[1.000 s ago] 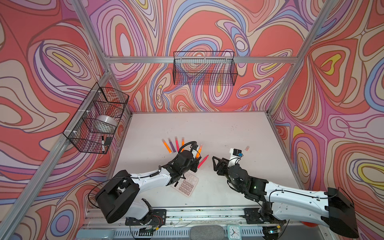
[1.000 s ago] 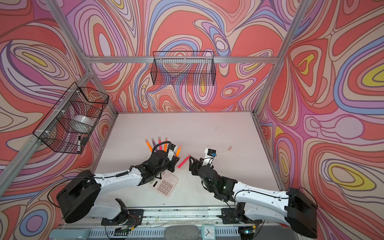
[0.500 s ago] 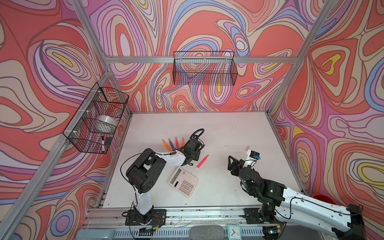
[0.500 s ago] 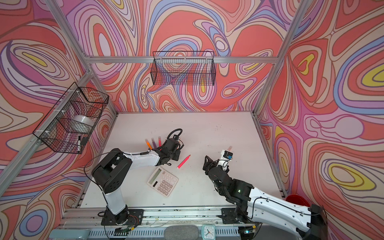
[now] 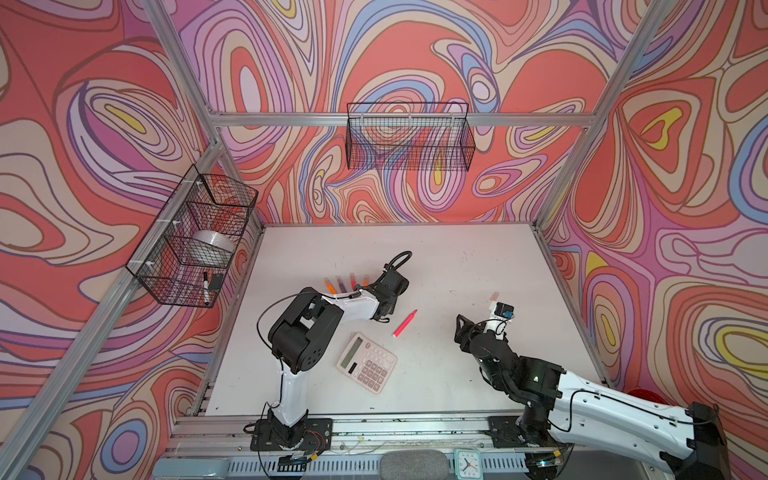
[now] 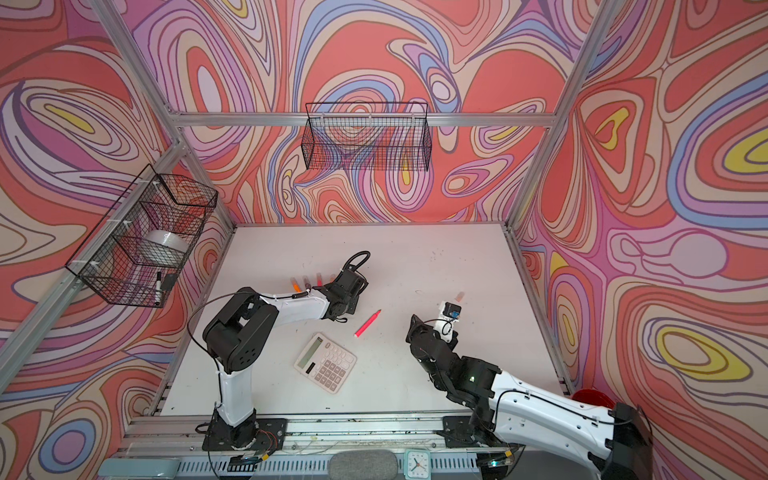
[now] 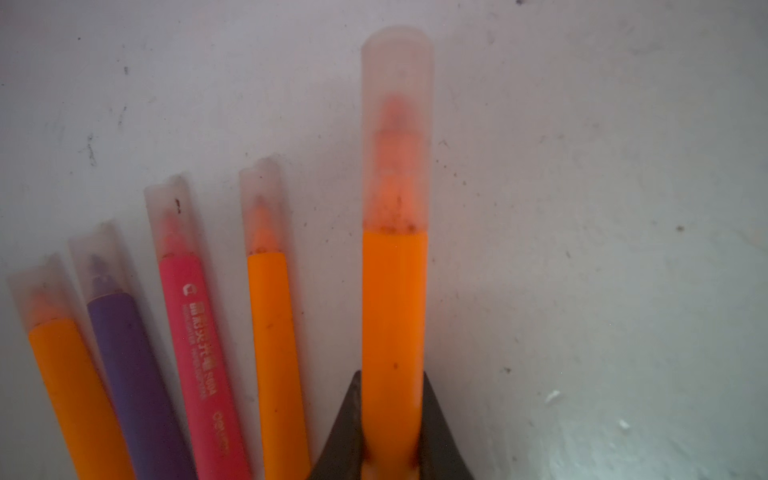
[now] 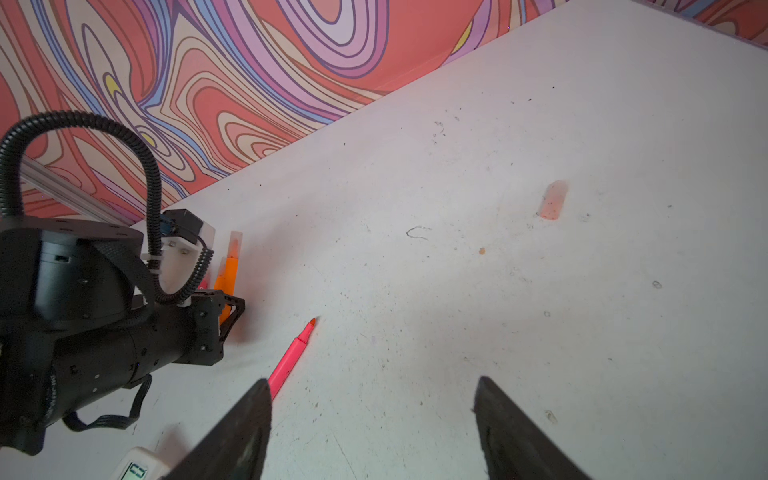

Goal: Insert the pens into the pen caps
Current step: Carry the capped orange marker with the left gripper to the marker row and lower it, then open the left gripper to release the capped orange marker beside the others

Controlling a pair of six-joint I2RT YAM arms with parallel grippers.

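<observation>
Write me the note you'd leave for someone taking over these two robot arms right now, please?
Left gripper: shut on a neon orange marker pen, its pale translucent cap already on, beside the row of four capped pens.
Right gripper: open, empty, above the white table.
Done: five pens capped.
Left to do: set the orange pen down, then join the uncapped neon pink pen, lying between the arms, with the loose translucent cap on the right arm's side.
</observation>
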